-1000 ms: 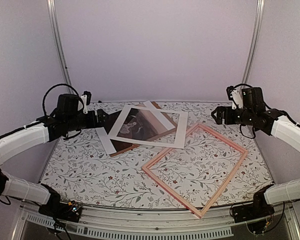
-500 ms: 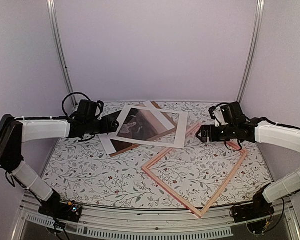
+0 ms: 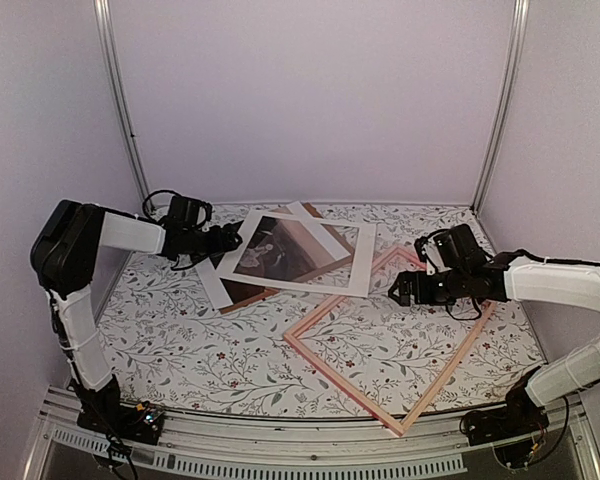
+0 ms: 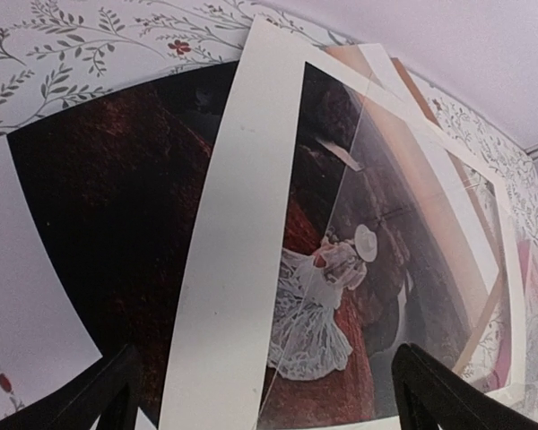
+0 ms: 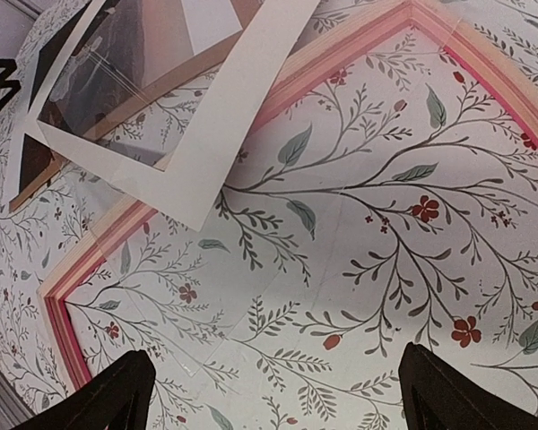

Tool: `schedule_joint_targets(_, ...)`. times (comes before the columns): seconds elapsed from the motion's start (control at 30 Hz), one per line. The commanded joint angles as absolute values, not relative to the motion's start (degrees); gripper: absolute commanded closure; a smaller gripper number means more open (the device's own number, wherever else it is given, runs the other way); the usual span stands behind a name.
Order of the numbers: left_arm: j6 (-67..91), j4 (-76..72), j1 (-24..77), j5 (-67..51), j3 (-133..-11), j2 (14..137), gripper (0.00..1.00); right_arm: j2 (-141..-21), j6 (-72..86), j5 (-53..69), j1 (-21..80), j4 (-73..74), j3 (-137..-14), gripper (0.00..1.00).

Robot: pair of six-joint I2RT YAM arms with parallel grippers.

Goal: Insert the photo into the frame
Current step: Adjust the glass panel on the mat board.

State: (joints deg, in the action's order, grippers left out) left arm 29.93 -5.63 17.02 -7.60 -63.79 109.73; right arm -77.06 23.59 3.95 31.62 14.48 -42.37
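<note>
The photo [image 3: 270, 250], dark maroon with a pale figure, lies at the back left under a white mat board [image 3: 361, 272]; part of it shows through the cutout. The pink frame [image 3: 342, 384] lies flat at centre right, its far left rail under the mat's corner. My left gripper [image 3: 230, 240] hovers open at the pile's left edge. In the left wrist view the gripper [image 4: 264, 394] straddles the photo [image 4: 108, 215] and the mat strip [image 4: 224, 269]. My right gripper [image 3: 398, 290] is open, low over the frame's upper corner, with bare cloth between its fingers [image 5: 125, 385] and the frame rail [image 5: 359, 47] beyond.
A brown backing board [image 3: 250, 295] and a white sheet [image 3: 212, 285] stick out from under the pile. A faint clear sheet [image 5: 251, 296] lies over the floral tablecloth [image 3: 180, 340] inside the frame. Lilac walls close in the back and both sides.
Both arms have reached forward and down. The left gripper has come to the pile's left edge; the right gripper has dropped inward over the frame's upper corner. The objects have not moved.
</note>
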Motion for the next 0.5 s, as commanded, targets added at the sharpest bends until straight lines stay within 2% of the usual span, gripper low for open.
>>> schedule_joint_targets(0.0, 31.2, -8.9, 15.2, -13.5, -67.9, 114.7, 0.0, -78.1, 25.2, 5.1, 32.8, 12.3, -42.4, 0.01)
schedule_joint_targets(0.27, 31.6, -7.7, 14.0, -11.4, -69.5, 117.8, 0.0, -78.7, 25.4, 5.3, 33.1, 12.2, -42.7, 0.01)
schedule_joint_targets(0.47, 32.7, -5.7, 14.0, -8.7, -65.6, 117.4, 0.0, -80.0, 24.5, 2.9, 33.1, 14.2, -44.9, 0.01)
